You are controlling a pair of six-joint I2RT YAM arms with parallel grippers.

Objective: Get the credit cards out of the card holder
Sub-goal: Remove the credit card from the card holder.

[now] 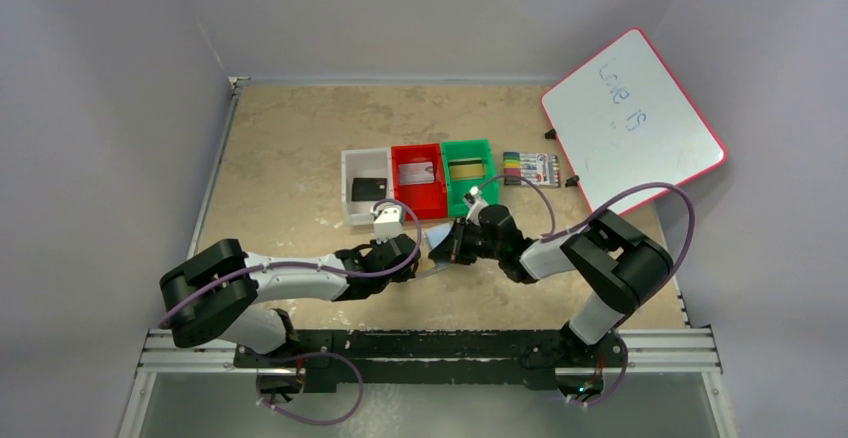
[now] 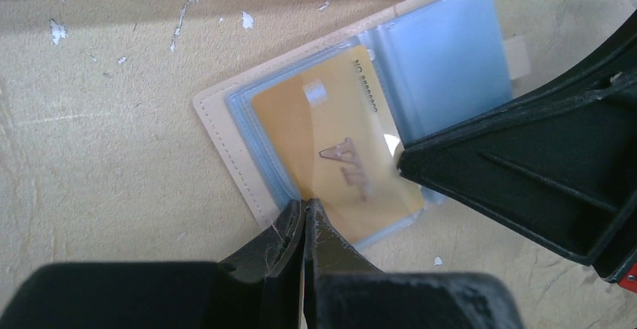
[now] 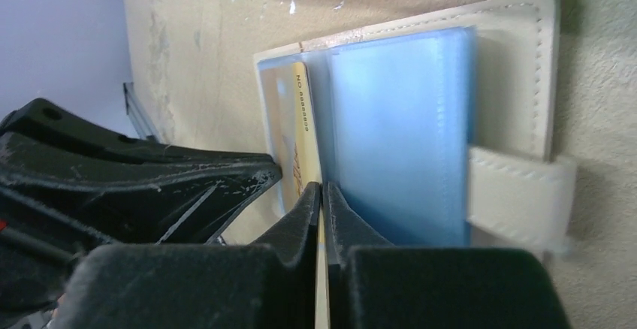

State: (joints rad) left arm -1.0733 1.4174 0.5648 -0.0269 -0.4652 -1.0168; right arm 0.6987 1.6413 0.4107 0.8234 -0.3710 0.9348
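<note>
I judge this job mostly done, with one card left to free. The card holder (image 2: 432, 55) lies open and flat on the table (image 1: 290, 158), just in front of the three little bins, between my two arms. The white bin (image 1: 349, 193) has a black card (image 1: 369, 189) in it. The red bin (image 1: 396, 183) and the green bin (image 1: 447, 180) each hold what looks like one card, though they are too small from above for me to be sure. If so, three cards are already out. A gold card (image 2: 330, 156) sits in the left blue pocket under its clear sleeve. The right pocket (image 3: 398, 134) looks empty to me, and the snap tab (image 3: 518, 194) hangs loose beside it. My left gripper (image 2: 304, 220) is clenched at the near edge of the card's pocket, jaws pressed to a slit with only a thin pale sliver between them. My right gripper (image 3: 321, 197) is clenched the same way at the middle fold, right beside the card's long edge. I read both as pinching the holder's sleeve, not the card itself, but I cannot rule out that one has the card's edge. What remains, as I see it, is to slide the gold card out of its sleeve and put it down with the others.
</note>
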